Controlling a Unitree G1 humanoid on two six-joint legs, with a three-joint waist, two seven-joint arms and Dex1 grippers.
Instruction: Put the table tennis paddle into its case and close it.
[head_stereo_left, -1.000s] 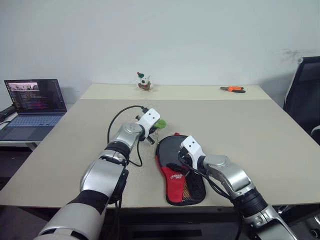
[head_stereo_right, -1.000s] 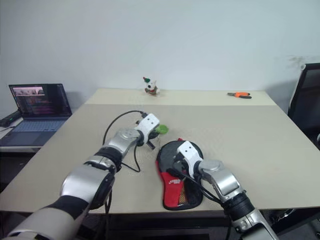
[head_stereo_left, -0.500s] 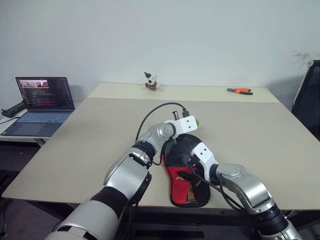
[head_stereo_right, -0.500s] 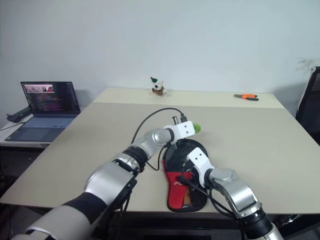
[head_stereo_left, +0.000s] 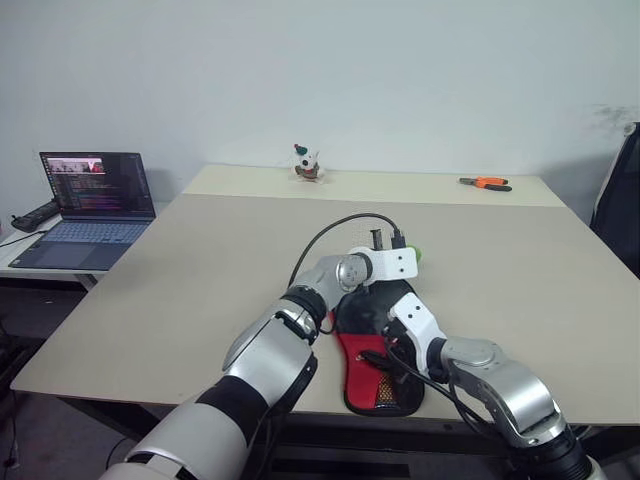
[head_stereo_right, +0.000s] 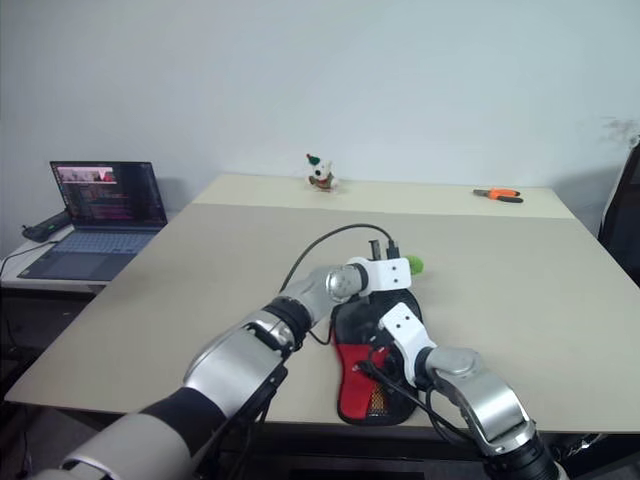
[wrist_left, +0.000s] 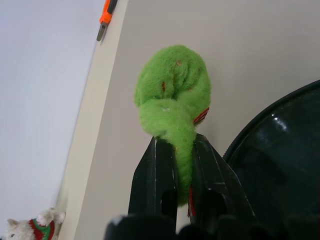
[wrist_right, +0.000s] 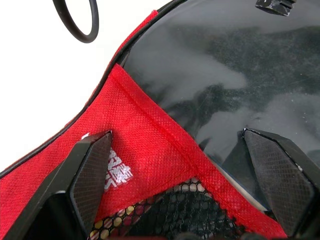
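The black case (head_stereo_left: 362, 362) with its red logo section and mesh panel (wrist_right: 200, 212) lies near the table's front edge. The paddle's glossy black face (wrist_right: 240, 75) shows in the case's round far end, and its handle is hidden. My left gripper (wrist_left: 175, 145) is shut on a green fuzzy tuft (wrist_left: 172, 95), held just above the table beside the case's far rim (head_stereo_left: 413, 254). I cannot tell what the tuft is attached to. My right gripper (wrist_right: 177, 140) hovers open over the red section, one finger (wrist_right: 92, 170) on each side of the seam.
An open laptop (head_stereo_left: 88, 200) sits on a side table to the left. A small plush toy (head_stereo_left: 306, 163) and orange-handled pliers (head_stereo_left: 485, 183) lie at the table's far edge. A black chair (head_stereo_left: 625, 190) stands at the right. A thin black loop of my own cable hangs beside the case.
My left gripper has carried the green tuft rightward, from left of the case to its far right rim, and rolled. My right gripper has drawn back a little along the case. The camera shifted too.
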